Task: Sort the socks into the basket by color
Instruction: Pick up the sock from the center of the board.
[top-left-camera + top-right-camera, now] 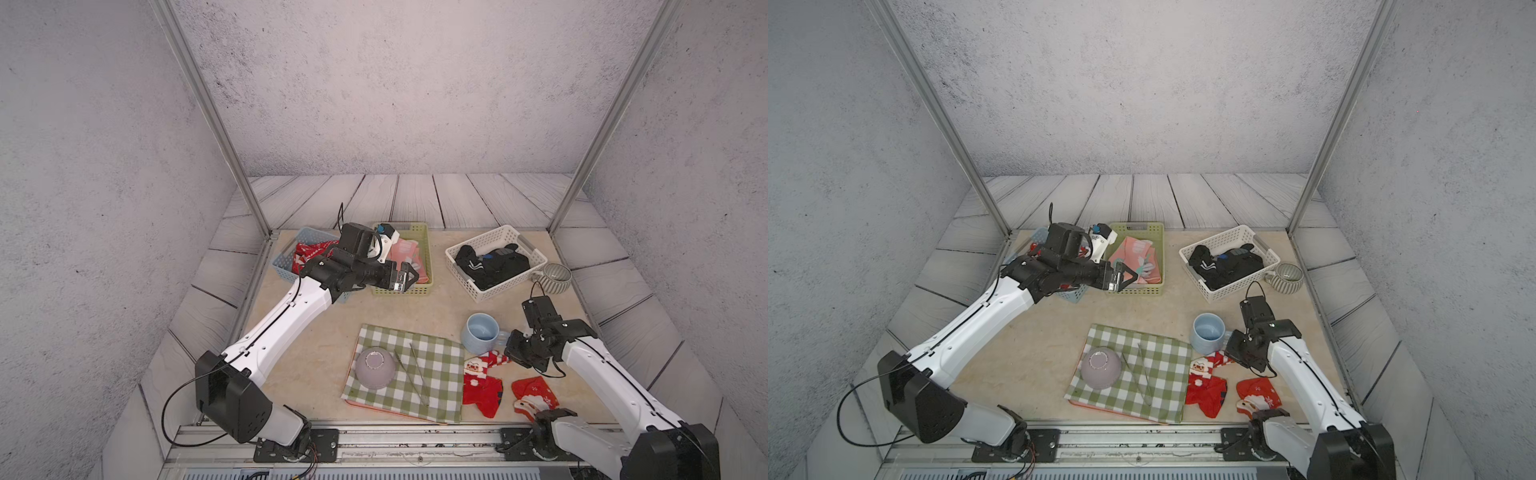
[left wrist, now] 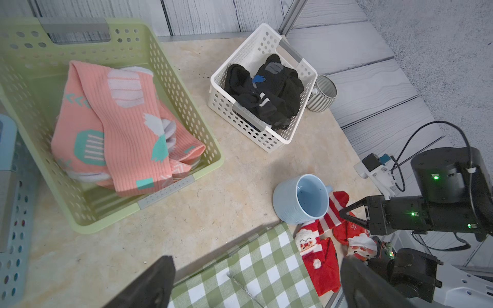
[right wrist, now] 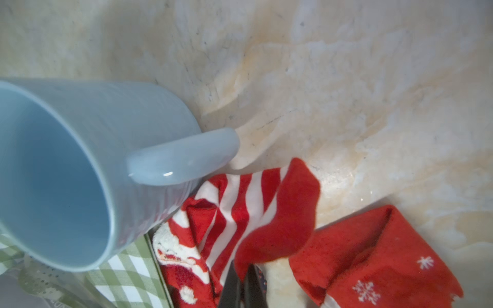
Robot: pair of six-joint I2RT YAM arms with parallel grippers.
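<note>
Right gripper [image 3: 241,282] was pinched shut on the striped red sock [image 3: 248,205], just beside the blue mug [image 3: 53,170] near the table's [image 1: 316,332] front-right edge. I saw the left gripper [image 1: 409,277] gaping wide over the green basket's [image 1: 424,237] near rim, with bare tabletop before it.

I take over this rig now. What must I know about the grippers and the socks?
Left gripper: jaws open, empty, by the green basket.
Right gripper: jaws shut on the striped red sock beside the blue mug.
Done: pink socks in the green basket, black socks in the white basket, some red socks in the blue basket.
To do: that sock and the snowflake red sock, both on the table.
</note>
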